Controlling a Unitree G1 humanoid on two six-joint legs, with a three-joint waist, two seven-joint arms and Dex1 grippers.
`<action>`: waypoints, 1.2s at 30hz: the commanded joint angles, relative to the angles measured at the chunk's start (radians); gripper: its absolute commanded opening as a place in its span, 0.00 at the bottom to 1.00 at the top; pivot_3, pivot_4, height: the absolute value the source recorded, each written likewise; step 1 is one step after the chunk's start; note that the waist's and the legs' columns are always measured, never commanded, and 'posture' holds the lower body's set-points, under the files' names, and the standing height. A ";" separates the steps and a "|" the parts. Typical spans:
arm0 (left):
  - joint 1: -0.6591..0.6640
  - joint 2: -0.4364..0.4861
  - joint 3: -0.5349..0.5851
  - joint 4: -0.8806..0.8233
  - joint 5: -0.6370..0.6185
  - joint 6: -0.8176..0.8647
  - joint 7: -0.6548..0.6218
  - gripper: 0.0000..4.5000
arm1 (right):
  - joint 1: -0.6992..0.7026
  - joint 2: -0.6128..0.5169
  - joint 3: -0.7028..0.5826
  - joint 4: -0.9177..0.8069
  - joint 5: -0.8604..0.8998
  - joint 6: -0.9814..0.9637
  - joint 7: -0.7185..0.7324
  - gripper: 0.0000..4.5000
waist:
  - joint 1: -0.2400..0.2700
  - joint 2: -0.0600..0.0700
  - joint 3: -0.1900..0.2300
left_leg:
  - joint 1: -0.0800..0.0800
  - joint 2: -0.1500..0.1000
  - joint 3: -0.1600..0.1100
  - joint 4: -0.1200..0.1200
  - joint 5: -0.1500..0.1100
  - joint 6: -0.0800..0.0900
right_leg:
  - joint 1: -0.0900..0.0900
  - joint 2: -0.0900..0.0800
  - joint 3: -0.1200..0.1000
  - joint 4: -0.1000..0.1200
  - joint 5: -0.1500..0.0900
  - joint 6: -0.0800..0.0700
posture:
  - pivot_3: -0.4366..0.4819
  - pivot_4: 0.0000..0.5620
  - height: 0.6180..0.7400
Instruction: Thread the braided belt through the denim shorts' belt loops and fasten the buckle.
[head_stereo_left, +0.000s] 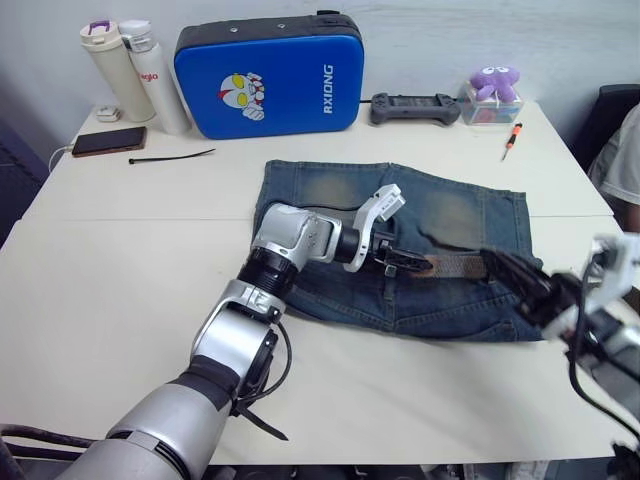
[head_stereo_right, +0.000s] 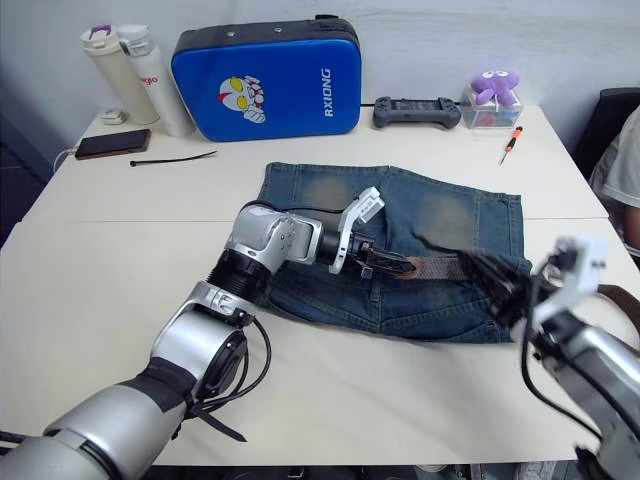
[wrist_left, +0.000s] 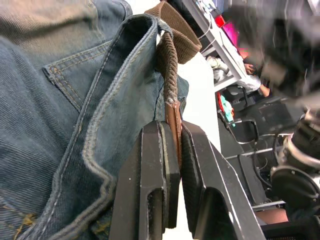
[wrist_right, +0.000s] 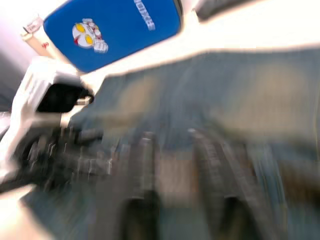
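Two pincers: left pincer (wrist_left: 172, 165) pinches the braided belt (head_stereo_left: 455, 266) by its tan end; right pincer (head_stereo_right: 490, 275), spread, at the waistband.
Shorts: denim shorts (head_stereo_left: 330, 200) mid-surface.
Advice: pull level along the waistband.

Shorts mid-table, belt along the waistband

Denim shorts (head_stereo_left: 430, 215) flat on the table (head_stereo_left: 120, 290), braided belt (head_stereo_left: 455, 265) running across them. Behind: blue case (head_stereo_left: 268, 78), two bottles (head_stereo_left: 135, 70) to its left, controller (head_stereo_left: 415, 108) and plush octopus (head_stereo_left: 494, 84) to its right. Phone (head_stereo_left: 108, 141) and cable tie (head_stereo_left: 170, 156) far left; screwdriver (head_stereo_left: 511, 140) far right.
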 joint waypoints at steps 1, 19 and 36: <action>-0.041 -0.003 0.012 -0.012 -0.039 0.016 -0.028 0.00 | 0.094 0.019 0.023 -0.060 0.182 -0.112 -0.103 0.70 | -0.007 0.000 0.000 | 0.000 0.000 0.001 0.000 0.000 0.000 | 0.000 0.000 0.001 0.000 0.000 0.000 | 0.48 0.27 1.00; -0.026 0.028 0.004 -0.049 -0.071 0.082 -0.019 0.00 | 0.061 0.255 0.364 0.096 0.182 -0.474 -0.144 0.99 | -0.026 0.000 0.000 | 0.001 0.000 0.001 0.000 0.001 -0.001 | -0.001 0.001 0.002 0.001 0.000 0.000 | 0.48 0.27 1.00; -0.026 0.057 -0.035 -0.027 -0.029 -0.016 -0.009 0.21 | 0.057 0.260 0.386 0.155 0.180 -0.586 -0.087 0.00 | -0.025 0.000 0.000 | 0.001 0.000 0.001 -0.001 0.001 -0.001 | -0.001 0.001 0.002 0.001 0.000 0.000 | 0.48 0.27 1.00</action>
